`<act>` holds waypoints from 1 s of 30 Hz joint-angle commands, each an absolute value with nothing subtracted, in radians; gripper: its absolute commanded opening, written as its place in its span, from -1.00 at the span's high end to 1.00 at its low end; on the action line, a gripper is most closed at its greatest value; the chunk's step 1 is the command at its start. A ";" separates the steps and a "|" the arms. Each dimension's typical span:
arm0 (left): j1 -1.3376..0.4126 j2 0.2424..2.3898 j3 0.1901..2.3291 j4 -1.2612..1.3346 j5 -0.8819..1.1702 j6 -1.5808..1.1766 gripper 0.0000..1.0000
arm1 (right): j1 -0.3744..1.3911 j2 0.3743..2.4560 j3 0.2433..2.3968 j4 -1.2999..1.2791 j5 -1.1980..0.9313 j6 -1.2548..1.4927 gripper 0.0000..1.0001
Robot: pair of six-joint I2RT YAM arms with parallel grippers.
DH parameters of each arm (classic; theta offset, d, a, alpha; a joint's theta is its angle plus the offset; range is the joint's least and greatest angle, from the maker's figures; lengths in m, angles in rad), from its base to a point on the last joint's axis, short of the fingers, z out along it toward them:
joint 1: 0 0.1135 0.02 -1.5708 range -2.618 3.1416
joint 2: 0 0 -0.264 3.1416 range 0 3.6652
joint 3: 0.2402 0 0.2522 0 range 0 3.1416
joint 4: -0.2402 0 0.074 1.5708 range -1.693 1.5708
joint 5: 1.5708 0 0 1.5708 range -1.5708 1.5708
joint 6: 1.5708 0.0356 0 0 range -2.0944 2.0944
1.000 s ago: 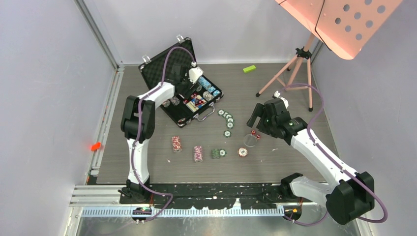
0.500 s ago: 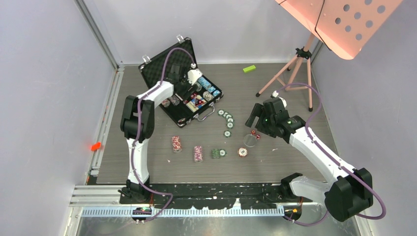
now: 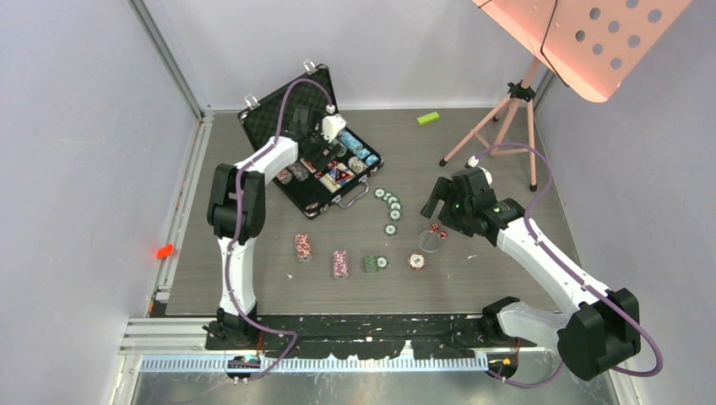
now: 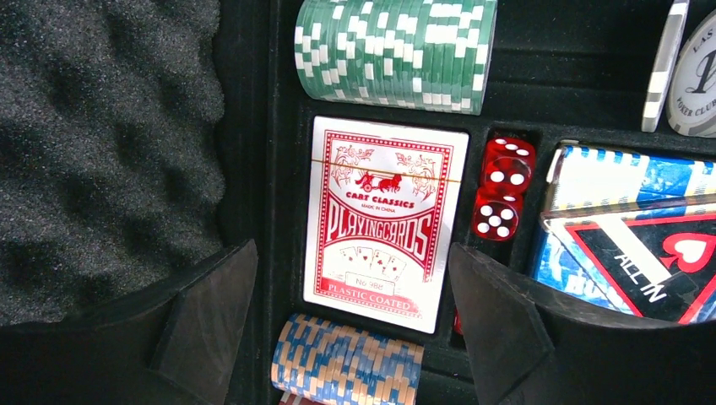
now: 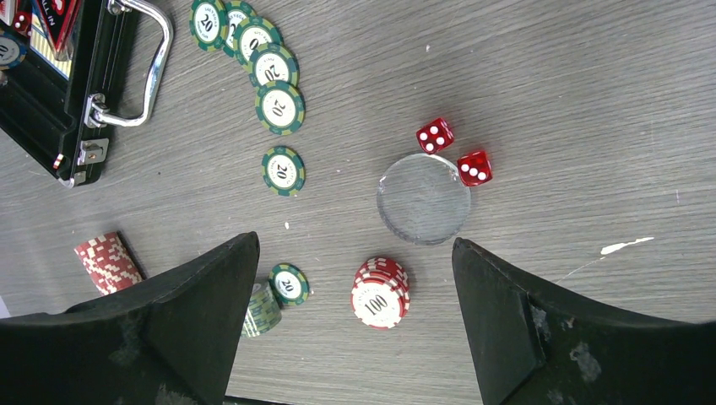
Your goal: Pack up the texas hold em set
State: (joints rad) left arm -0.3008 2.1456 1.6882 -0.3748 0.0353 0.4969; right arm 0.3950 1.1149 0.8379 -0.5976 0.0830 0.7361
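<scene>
Two loose red dice point(image 5: 435, 135) sit on the desk point(image 5: 591, 76) right beside a clear disc point(image 5: 423, 198). Judge them hard, light and slick, so pinch opposite flat faces squarely or they may squirt out. The red chip stack point(image 5: 380, 294) nearby will likely shear apart, so take it low across its rims. The flat green chips point(image 5: 279, 108) offer you little edge. Your right gripper point(image 5: 353, 249) hangs wide open above all these, holding nothing. Over the open briefcase point(image 3: 268, 114), your left gripper point(image 4: 350, 253) spreads wide astride the card deck point(image 4: 384, 224), also empty.
</scene>
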 commanded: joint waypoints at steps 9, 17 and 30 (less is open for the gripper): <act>-0.297 2.049 1.607 -0.198 0.055 0.357 0.01 | 0.391 1.094 0.867 -0.566 0.075 0.740 -0.81; -0.318 1.957 1.616 -0.248 0.149 0.139 -0.36 | 0.391 1.098 0.864 -0.565 0.083 0.732 -0.81; -0.352 1.604 1.265 -0.171 0.294 -0.347 -0.99 | 0.391 1.087 0.860 -0.622 0.161 0.676 -0.81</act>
State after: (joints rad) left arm -0.3645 1.6726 1.3426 -0.2081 0.1318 -0.1436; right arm 0.3950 1.1149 0.8379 -0.6147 0.1162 0.7044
